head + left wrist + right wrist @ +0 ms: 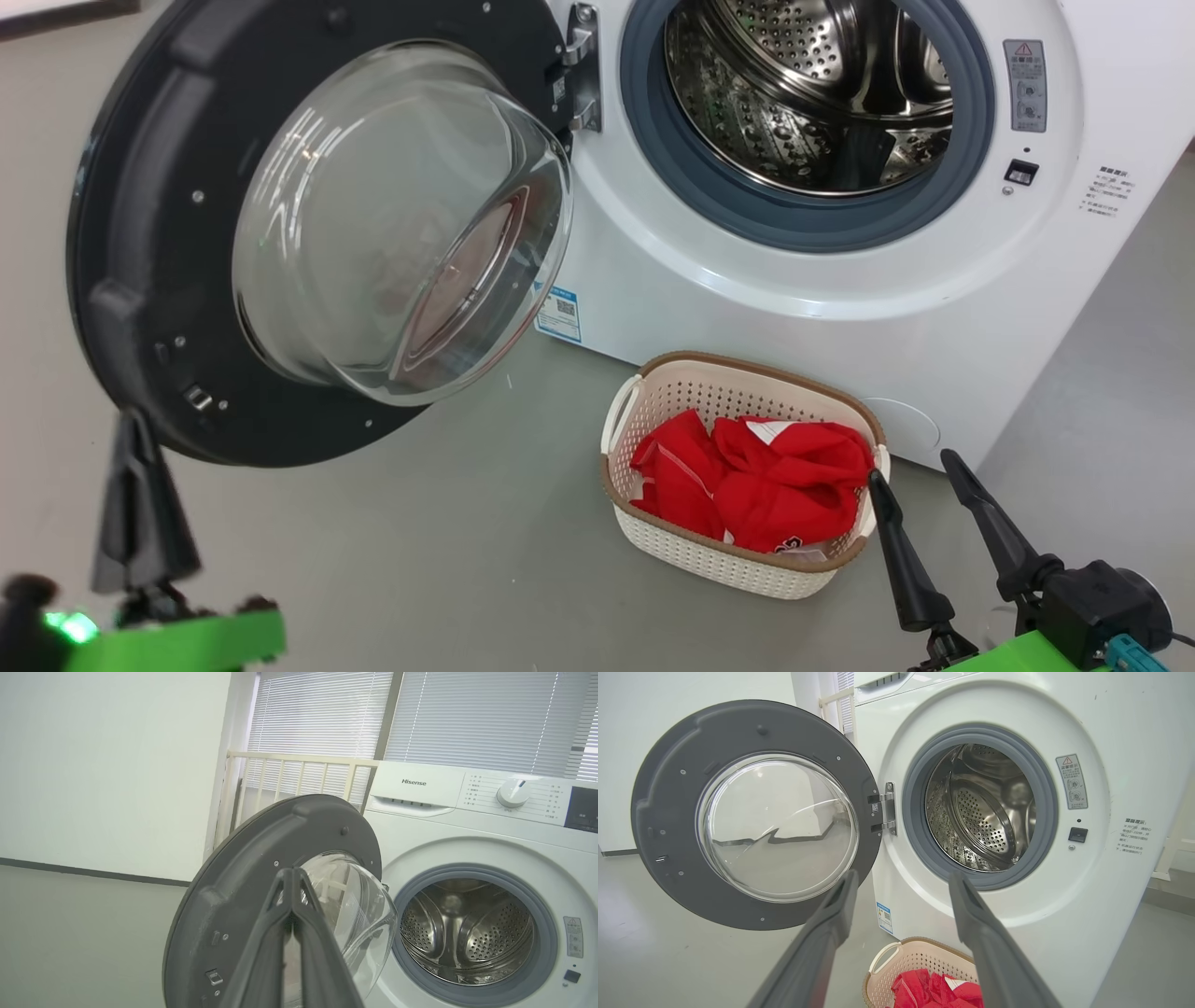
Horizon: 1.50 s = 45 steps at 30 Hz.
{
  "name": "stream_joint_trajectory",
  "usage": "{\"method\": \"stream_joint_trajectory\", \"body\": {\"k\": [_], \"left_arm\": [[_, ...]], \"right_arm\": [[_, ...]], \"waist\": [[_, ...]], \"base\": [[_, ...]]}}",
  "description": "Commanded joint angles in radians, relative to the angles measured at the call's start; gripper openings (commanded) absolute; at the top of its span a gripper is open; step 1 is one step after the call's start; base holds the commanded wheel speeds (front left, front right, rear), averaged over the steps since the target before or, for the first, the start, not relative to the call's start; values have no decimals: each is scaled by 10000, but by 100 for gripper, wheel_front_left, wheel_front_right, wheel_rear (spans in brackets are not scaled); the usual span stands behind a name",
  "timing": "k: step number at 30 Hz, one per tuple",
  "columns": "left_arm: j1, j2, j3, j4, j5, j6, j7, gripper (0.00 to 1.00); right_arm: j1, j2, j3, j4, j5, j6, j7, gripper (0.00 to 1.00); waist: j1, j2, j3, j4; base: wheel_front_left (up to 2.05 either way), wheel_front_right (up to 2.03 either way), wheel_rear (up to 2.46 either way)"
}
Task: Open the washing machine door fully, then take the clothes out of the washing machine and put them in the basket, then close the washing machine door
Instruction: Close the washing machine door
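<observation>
Clothes (756,485) lie in basket (747,569); drum (812,93) empty. Door closing outstanding: left end effector (131,425), pinched shut, empty, should push washing machine door (140,233). Right end effector (910,467) gapes wide, empty.

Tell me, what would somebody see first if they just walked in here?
The big round washing machine door, swung wide open on the left, its glass bowl bulging out. Next, the bright red clothes piled in the small cream basket on the floor in front of the washing machine, whose shiny steel drum looks empty.
</observation>
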Motion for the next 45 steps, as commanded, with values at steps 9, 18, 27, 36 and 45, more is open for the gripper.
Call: {"method": "stream_joint_trajectory", "body": {"k": [9, 18, 27, 36, 45], "left_arm": [[-2340, 536, 1577, 771, -735, -734, -116, 0], [-3992, 1040, 2320, 2333, -1692, -947, -35, 0], [-5828, 1819, 3181, 5039, -2876, -1444, 79, 0], [-7567, 2372, 3764, 7622, -4052, -1453, 1095, 0], [-8864, 2700, 4537, 9746, -5529, -1379, 2686, 0]], "right_arm": [[-441, -133, 210, -335, -156, 63, 74, 100], [-505, -133, 172, -332, -130, 63, 82, 100], [-565, -133, 136, -405, -203, 63, 182, 100], [-547, -133, 157, -598, -326, 63, 423, 100], [-509, -133, 279, -709, -328, 63, 579, 100]], "waist": [[0, -1, 226, -293], [0, -1, 385, -558], [0, -1, 545, -747], [0, -1, 564, -887], [0, -1, 575, -1185]], "base": [[0, 0, 0], [0, 0, 0], [0, 0, 0], [0, 0, 0], [0, 0, 0]]}}
